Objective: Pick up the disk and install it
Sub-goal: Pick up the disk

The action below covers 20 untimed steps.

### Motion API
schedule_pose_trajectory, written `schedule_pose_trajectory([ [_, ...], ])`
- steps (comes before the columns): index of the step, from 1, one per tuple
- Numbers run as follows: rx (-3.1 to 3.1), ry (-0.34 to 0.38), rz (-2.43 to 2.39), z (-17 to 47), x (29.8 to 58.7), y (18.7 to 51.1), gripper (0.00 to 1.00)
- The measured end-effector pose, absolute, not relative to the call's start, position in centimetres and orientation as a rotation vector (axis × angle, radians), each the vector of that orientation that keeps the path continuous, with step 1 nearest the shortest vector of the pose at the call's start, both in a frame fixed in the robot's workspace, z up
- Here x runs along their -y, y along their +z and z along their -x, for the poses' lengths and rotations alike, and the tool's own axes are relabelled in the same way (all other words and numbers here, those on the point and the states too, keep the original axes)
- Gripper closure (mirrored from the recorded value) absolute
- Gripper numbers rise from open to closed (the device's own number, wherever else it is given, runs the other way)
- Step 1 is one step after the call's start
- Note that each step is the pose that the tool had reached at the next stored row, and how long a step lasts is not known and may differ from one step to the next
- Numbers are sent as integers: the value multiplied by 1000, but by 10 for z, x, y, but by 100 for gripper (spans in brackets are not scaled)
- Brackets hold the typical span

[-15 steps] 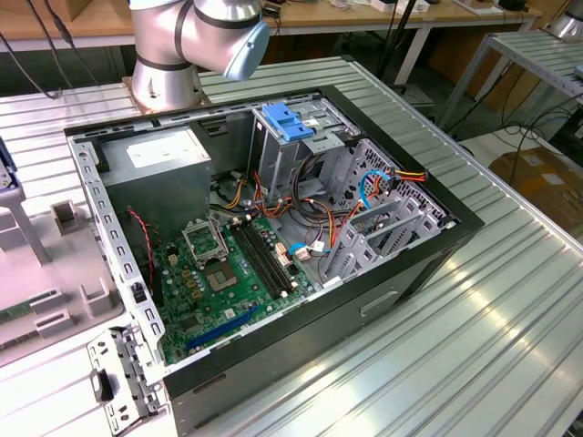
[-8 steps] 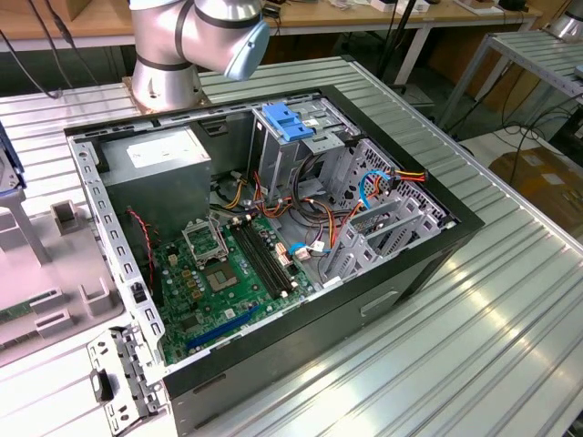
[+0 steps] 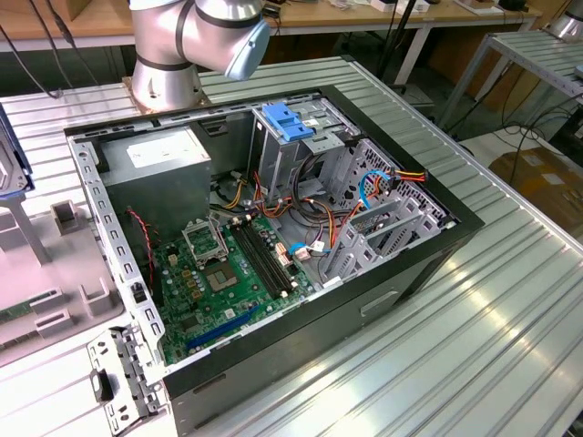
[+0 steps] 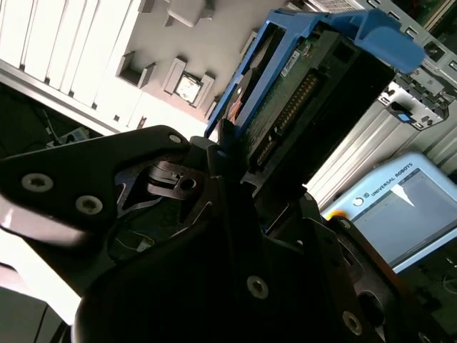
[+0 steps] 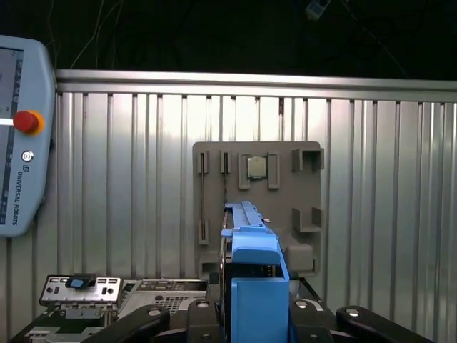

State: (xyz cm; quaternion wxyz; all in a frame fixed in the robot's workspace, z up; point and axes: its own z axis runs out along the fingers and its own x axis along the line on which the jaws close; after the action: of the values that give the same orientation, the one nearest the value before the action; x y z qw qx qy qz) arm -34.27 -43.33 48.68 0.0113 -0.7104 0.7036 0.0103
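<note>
The disk (image 5: 252, 266) is a flat drive in bright blue side rails with a blue tab. My gripper (image 5: 253, 318) is shut on it, its black fingers (image 5: 146, 321) flanking the rails. In the second wrist view the disk (image 4: 307, 86) shows its green circuit board and connector edge, clamped in the gripper (image 4: 228, 168). It hangs above the grey parts tray (image 5: 303, 179). In the exterior view a blue and dark edge of the disk (image 3: 11, 159) shows at the far left, well away from the open computer case (image 3: 428, 255).
The case holds a motherboard (image 3: 223, 278), a power supply (image 3: 155, 173) and a drive cage with another blue caddy (image 3: 287, 121). A processor chip (image 5: 255, 166) sits in the tray. A teach pendant (image 5: 21, 136) lies on the ribbed metal table (image 5: 128, 179). The arm's base (image 3: 168, 64) stands behind the case.
</note>
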Motion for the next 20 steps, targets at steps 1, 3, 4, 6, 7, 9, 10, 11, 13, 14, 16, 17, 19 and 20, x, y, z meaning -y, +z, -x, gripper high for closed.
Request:
schedule_pose_trajectory([
  [1, -2195, 32, 2216, 341, 434, 487, 64],
  [3, -2195, 32, 2216, 338, 436, 487, 64],
  [4, -2195, 32, 2216, 337, 436, 487, 64],
  [6, -2195, 32, 2216, 335, 437, 487, 64],
  [7, -2195, 32, 2216, 334, 438, 487, 64],
  [9, -2195, 32, 2216, 332, 439, 487, 64],
  [10, -2195, 32, 2216, 331, 439, 487, 64],
  [11, -2195, 32, 2216, 330, 440, 487, 64],
  [13, -2195, 32, 2216, 328, 441, 487, 64],
  [14, -2195, 32, 2216, 327, 441, 487, 64],
  [16, -2195, 32, 2216, 325, 442, 487, 64],
  [17, -2195, 32, 2216, 324, 442, 487, 64],
  [19, -2195, 33, 2216, 321, 444, 487, 64],
  [20, -2195, 33, 2216, 321, 444, 487, 64],
])
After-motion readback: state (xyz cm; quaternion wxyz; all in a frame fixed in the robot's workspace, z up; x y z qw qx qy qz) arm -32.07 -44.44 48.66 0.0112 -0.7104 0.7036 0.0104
